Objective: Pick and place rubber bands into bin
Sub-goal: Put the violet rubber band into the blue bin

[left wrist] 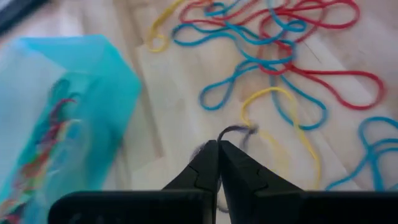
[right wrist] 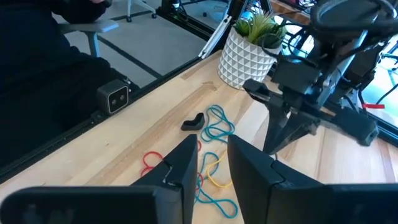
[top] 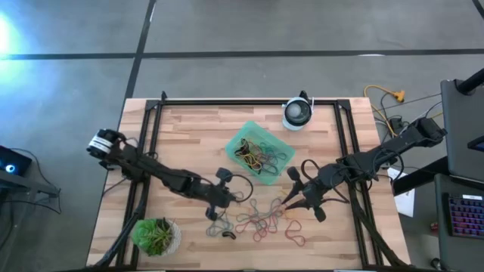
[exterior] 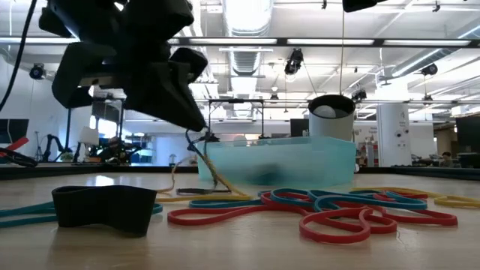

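Standing by the table, you see the left gripper clenched tight just above the wood, its tips pinching a thin grey rubber band beside a yellow loop. It sits between the bin and the loose rubber bands, a tangle of red, blue and yellow strands spread over the near middle of the table. The mint-green bin rests toward the centre with a heap of bands already inside. Opposite, the right gripper hangs low over the same tangle with a narrow gap between its fingers and nothing visibly between them. A small black piece lies near the potted plant, and a round white-and-black device stands at the far edge.
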